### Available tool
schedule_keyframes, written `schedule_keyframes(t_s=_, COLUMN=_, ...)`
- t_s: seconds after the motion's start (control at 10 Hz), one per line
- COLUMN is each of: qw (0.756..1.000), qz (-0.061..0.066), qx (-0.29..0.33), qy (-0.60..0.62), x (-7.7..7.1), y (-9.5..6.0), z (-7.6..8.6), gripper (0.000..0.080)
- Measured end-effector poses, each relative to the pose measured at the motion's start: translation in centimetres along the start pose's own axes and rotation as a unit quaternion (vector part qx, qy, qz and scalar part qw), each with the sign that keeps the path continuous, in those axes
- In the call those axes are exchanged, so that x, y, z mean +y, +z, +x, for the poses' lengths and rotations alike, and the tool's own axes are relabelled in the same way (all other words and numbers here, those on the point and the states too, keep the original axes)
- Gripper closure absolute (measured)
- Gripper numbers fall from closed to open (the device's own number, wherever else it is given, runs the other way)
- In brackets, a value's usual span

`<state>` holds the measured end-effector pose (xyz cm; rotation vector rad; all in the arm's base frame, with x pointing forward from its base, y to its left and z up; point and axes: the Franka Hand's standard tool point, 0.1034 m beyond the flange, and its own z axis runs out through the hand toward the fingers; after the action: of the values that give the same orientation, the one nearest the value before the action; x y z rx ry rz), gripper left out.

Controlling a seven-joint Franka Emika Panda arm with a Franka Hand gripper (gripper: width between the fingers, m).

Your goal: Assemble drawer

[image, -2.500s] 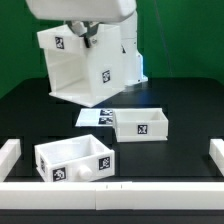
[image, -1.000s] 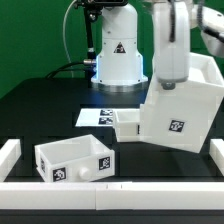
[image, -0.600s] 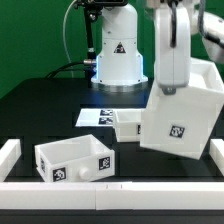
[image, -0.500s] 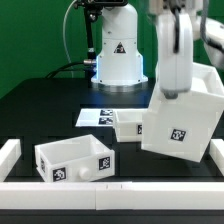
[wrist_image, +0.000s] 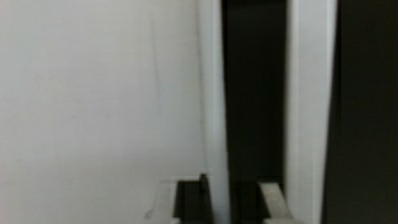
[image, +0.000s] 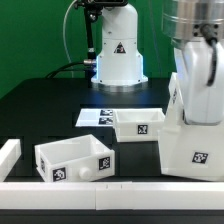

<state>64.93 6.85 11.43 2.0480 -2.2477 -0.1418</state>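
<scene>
Pincer (wrist_image: 231,200) clamping housing (image: 195,150), front tray (image: 80,168), rear tray (image: 128,128) empty

I'm working in a robotics lab: a black table (image: 40,110) fenced by low white rails (image: 8,153), a green backdrop (image: 30,40), the arm's white base (image: 118,68) with a warning triangle (image: 118,47), loose cables (image: 70,40), and a marker board (image: 96,117) of printed tags.

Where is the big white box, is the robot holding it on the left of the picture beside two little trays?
No: the exterior view shows the arm holding the drawer housing on its right, not left. The front tray and rear tray do sit beside it.
</scene>
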Motion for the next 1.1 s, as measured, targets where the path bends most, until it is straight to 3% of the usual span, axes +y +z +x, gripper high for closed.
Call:
schedule_keyframes(t_s=0.1, qw=1.000, qz=0.007, qx=0.003, qy=-0.008, x=-0.54, y=-0.29, z=-0.31, gripper=0.0765)
schedule_keyframes(t_s=0.6, qw=1.000, qz=0.008, qx=0.003, qy=-0.015, x=-0.57, y=-0.29, z=-0.32, gripper=0.0765)
schedule_keyframes(t_s=0.8, qw=1.000, qz=0.015, qx=0.019, qy=-0.018, x=-0.83, y=-0.21, z=-0.30, gripper=0.0765)
schedule_keyframes(t_s=1.1, qw=0.999, qz=0.016, qx=0.034, qy=-0.024, x=-1.00, y=0.11, z=0.16, gripper=0.0765)
